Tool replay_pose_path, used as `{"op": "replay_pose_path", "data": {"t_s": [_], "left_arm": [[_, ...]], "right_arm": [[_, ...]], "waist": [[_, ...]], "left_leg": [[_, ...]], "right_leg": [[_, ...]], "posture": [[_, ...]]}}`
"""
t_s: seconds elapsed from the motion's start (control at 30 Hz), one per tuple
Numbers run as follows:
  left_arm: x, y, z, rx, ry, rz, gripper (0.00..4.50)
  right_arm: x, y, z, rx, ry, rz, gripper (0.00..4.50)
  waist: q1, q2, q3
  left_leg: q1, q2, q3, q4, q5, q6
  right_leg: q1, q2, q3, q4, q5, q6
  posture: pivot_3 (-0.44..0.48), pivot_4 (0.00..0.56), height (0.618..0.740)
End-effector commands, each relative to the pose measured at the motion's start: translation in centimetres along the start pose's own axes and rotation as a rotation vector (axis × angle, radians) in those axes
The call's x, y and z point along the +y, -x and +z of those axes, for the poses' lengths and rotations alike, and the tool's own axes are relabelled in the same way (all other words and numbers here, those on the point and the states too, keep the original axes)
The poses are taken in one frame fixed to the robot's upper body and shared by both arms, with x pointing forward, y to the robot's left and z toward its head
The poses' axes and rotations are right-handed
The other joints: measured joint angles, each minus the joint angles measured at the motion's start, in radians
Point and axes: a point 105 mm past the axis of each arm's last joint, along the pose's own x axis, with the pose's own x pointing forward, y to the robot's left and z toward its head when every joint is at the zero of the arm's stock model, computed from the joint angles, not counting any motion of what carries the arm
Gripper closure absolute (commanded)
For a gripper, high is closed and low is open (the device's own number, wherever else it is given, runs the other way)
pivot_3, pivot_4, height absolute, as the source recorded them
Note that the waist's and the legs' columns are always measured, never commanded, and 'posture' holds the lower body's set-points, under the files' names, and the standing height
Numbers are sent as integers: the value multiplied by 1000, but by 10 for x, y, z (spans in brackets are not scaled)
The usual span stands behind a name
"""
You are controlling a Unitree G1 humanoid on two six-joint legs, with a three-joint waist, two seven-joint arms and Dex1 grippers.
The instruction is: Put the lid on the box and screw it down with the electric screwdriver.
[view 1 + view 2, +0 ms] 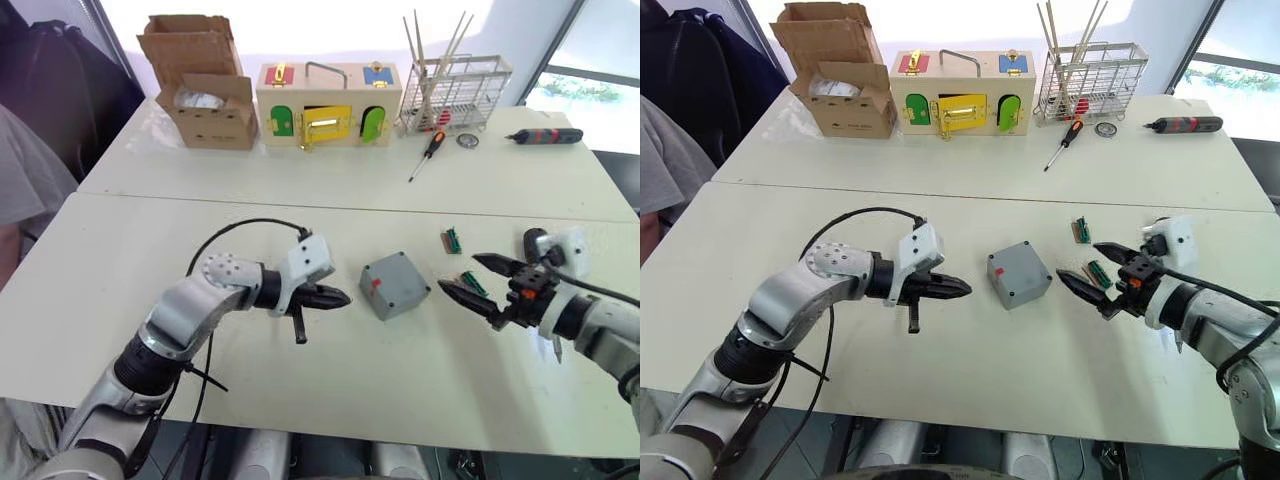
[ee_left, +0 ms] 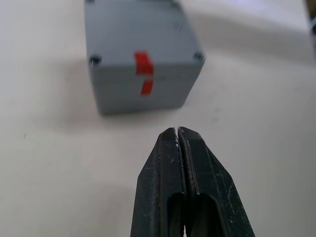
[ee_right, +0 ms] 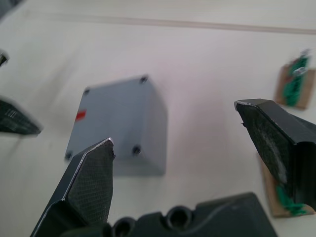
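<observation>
White table [image 1: 300,400] held the small square grey plastic box [image 1: 395,284] with its grey lid [image 1: 398,276] already on, red mark facing the left gripper [image 1: 340,297], clenched empty just beside it, while the right gripper [image 1: 476,279] was spread wide, empty, near the opposite side.

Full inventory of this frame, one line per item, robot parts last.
box: 1, grey, lid on, red mark, table centre between grippers
electric screwdrivers: 2, one dark with red bands, far right, one dark, partly hidden behind right gripper
hand screwdriver: 1, red-black, before rack
green parts: 2, near right gripper
wooden box: 1, coloured doors, far centre
cardboard box: 1, brown, far left
wire rack: 1, with sticks, far right
table: white
left gripper: shut, beside box
right gripper: open, beside box
</observation>
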Motion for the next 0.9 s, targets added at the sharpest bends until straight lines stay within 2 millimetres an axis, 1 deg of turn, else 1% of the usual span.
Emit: {"op": "replay_pose_path", "data": {"t_s": [0.03,0.2,0.27,0.37,0.53,0.7,0.9], "left_arm": [[11,-15,0,-9,-36,53,4500],[20,-37,13,-58,-40,68,4500],[19,-43,20,-80,-40,56,4500],[20,-48,24,-86,-45,57,4500],[19,-50,24,-84,-56,58,4500],[19,-49,23,-79,-61,58,4500],[22,-49,22,-77,-64,69,4500]], "right_arm": [[21,-9,2,29,89,125,18],[22,-25,-11,76,130,166,18],[22,-29,-12,78,138,173,18],[25,-32,-12,76,138,188,18],[31,-31,-12,74,119,212,18],[42,-28,-13,78,78,246,18],[43,-28,-14,85,67,235,18]], "waist": [[4,0,0],[2,-1,0],[2,-1,0],[1,-1,0],[2,-1,0],[2,-1,0],[2,-1,0]], "left_leg": [[0,0,0,0,0,0],[-1,-2,0,2,-1,1],[-1,-2,0,2,0,1],[-1,-1,0,1,0,1],[-1,-1,0,1,0,1],[-1,-1,-1,1,0,1],[-1,-1,-1,1,0,1]], "right_leg": [[0,0,0,0,0,0],[1,-1,0,-1,0,0],[1,-1,0,-1,0,0],[0,-1,0,-1,0,0],[0,-1,0,-1,0,0],[0,-1,0,-1,0,0],[0,-1,0,-1,0,0]], "posture": [[0,150,739],[0,150,739],[0,150,739],[0,150,739],[0,150,739],[0,150,739],[0,150,739]]}}
